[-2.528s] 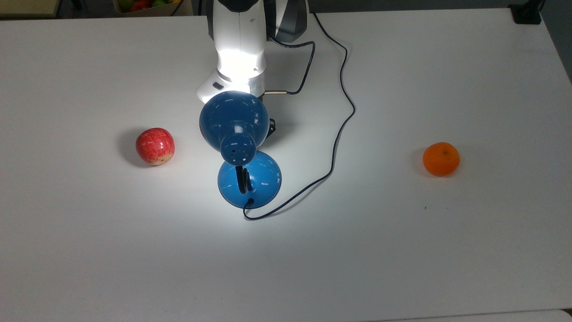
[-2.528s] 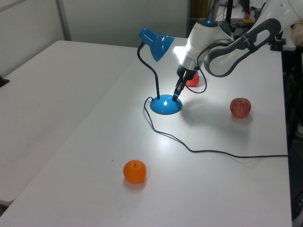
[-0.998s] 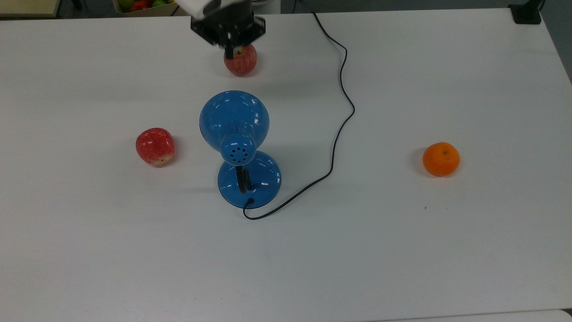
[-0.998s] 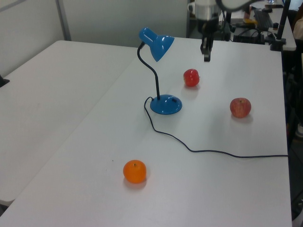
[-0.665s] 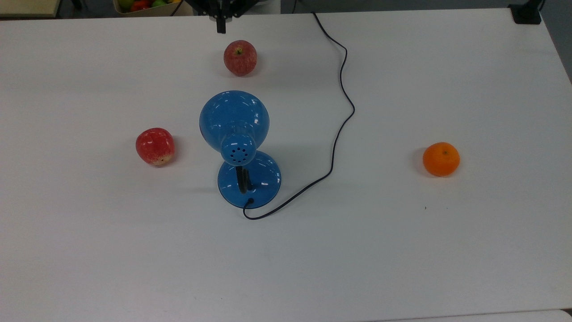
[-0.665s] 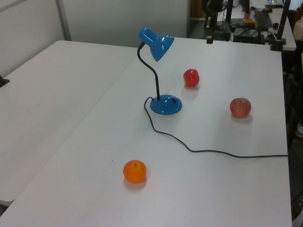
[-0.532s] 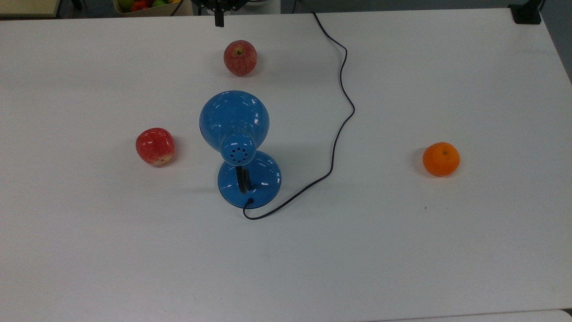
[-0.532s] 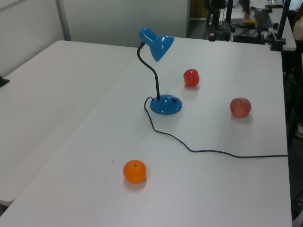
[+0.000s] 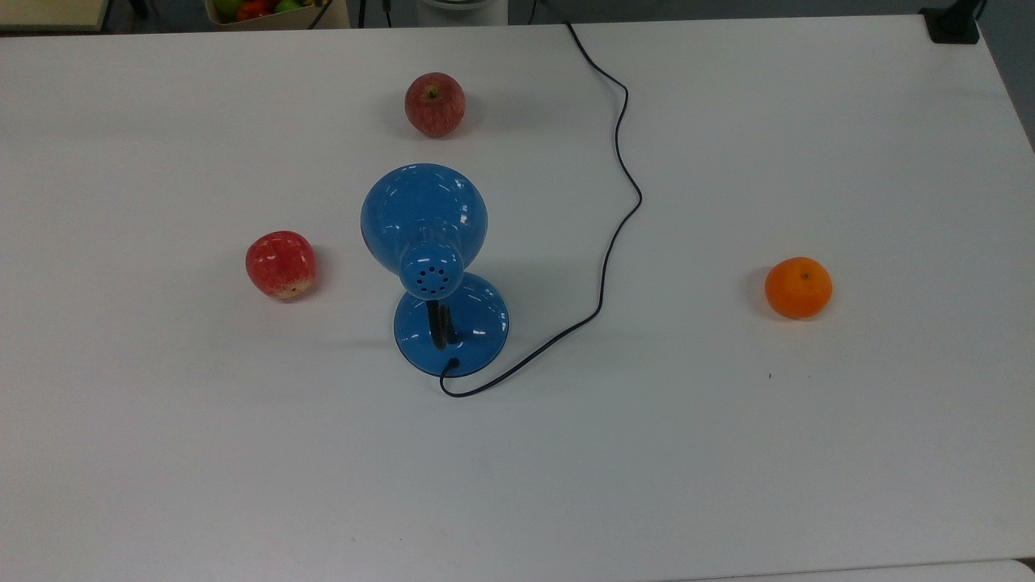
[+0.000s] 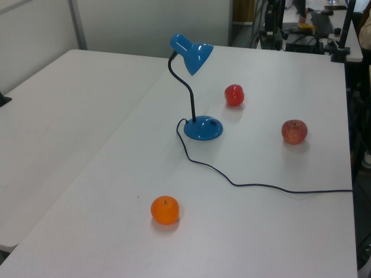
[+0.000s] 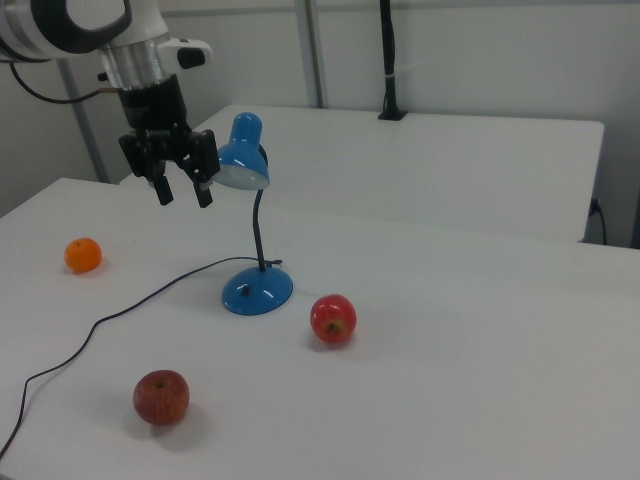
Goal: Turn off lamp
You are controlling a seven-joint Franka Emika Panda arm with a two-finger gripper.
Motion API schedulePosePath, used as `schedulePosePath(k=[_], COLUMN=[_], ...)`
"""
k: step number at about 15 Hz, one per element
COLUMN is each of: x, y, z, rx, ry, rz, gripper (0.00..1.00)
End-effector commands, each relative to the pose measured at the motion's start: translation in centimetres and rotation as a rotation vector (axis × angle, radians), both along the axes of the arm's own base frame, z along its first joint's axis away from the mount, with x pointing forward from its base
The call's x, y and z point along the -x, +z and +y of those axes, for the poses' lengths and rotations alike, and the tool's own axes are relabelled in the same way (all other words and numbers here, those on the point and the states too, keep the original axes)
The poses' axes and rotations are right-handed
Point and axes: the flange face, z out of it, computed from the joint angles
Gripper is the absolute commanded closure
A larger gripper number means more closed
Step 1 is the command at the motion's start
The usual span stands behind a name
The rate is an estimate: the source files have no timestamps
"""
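Since 2.5 s ago the arm has drawn away from the glossy blue dome-shaded desk lamp [image 9: 433,267] and the bright pool of light under it is gone; in the right view the black two-finger gripper [image 11: 181,189] now hangs in the air with its fingers spread apart, holding nothing. The lamp stands upright near the middle of the white table [image 9: 728,453], unlit, its thin black cord [image 9: 618,210] trailing off the round base. 2 red apples [image 9: 435,104] [image 9: 280,263] and 1 orange [image 9: 798,287] lie well apart from it.
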Motion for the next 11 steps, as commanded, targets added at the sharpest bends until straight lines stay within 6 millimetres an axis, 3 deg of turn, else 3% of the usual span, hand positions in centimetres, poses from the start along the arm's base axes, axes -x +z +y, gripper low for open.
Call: schedulePosePath(k=[1,11], x=[1.1,1.8], y=[1.0,0.9], z=[-0.6,1.1], rx=[-0.001,-0.017], ry=[0.028,0.043], rz=[0.010,0.050], gripper=[0.00,0.00])
